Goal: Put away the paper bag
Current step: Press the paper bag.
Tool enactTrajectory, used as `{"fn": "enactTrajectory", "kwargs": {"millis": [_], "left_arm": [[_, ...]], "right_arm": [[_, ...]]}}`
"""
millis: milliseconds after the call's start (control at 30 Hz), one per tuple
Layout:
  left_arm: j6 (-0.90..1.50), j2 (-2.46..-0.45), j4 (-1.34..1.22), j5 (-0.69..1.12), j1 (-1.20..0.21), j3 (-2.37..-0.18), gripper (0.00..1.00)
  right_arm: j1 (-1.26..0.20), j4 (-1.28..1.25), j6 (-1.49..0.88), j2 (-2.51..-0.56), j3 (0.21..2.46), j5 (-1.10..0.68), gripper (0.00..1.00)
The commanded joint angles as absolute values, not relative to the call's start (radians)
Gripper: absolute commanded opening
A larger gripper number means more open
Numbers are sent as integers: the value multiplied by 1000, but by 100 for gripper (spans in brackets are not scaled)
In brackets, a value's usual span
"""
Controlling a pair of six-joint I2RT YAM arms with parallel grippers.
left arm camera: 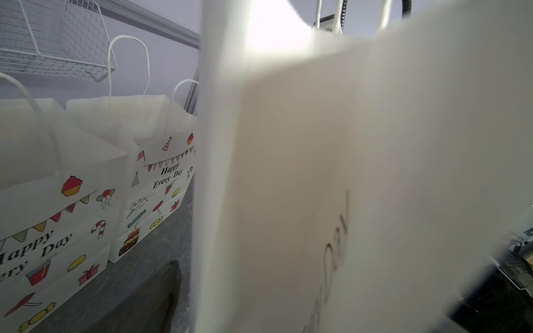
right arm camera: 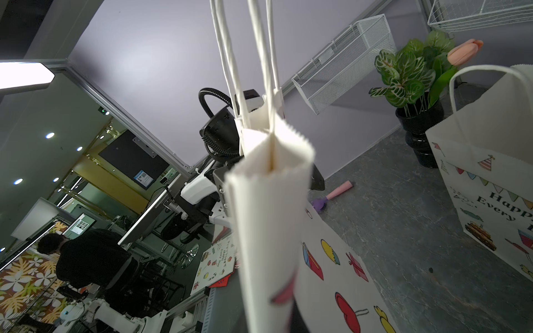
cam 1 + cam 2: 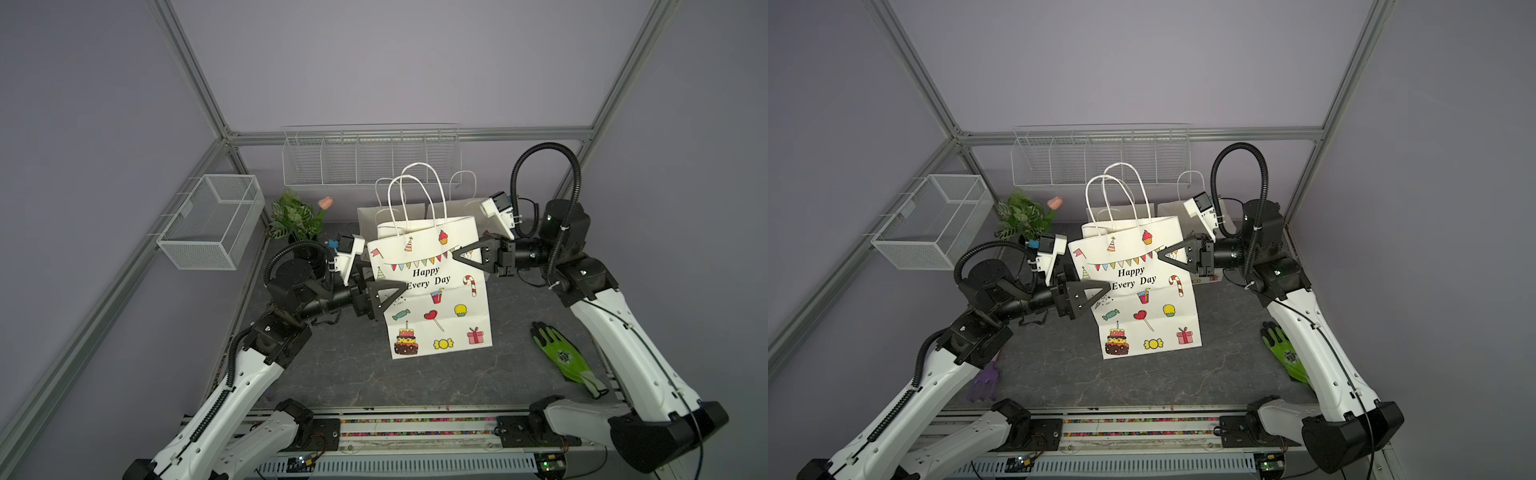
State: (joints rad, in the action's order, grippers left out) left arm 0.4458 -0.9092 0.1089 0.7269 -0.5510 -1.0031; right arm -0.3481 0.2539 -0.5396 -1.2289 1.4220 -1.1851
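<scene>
- A white mesh basket (image 3: 212, 220) hung on the left wall, above the table's (image 3: 340, 374) left edge.
- A potted plant (image 3: 295, 216) with a pink tulip stood in the back left corner, and a purple hand rake (image 3: 984, 380) lay by the left arm near the front.
- The left gripper (image 3: 401, 287) reached in from the left to the left edge of the paper bag (image 3: 432, 299), about halfway up. Its jaws were spread wide, one on each side of that edge. In the left wrist view the bag's pale panel (image 1: 346, 173) filled most of the frame, and the jaws were not pinching it.
- The paper bag, printed "Happy Every Day", was at the middle of the table between the two grippers. It was upright but tilted, with its handles up. Whether its base touched the table could not be told.
- A wire rack (image 3: 370, 153) ran along the back wall. Below it, two spare bags (image 1: 57, 201) with the same print stood behind the paper bag.
- The right gripper (image 3: 457, 254) came in from the right, its jaws clenched on the upper right edge of the paper bag. In the right wrist view the folded side (image 2: 268, 216) ran down into the jaws.
- A green glove (image 3: 561, 353) lay flat on the table at the right, well apart from the bag.
</scene>
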Motion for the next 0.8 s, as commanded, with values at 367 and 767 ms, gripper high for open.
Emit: {"fn": "enactTrajectory", "kwargs": {"millis": [367,767], "left_arm": [[195,-749,490,482,-493,-1218,100],[340,-921,220,790,-448,-1163,100]], "right_arm": [[-312,44,-708,-1150,1430,-1368,7],[-338,-66,-764,-1294,1557,-1432,7]]}}
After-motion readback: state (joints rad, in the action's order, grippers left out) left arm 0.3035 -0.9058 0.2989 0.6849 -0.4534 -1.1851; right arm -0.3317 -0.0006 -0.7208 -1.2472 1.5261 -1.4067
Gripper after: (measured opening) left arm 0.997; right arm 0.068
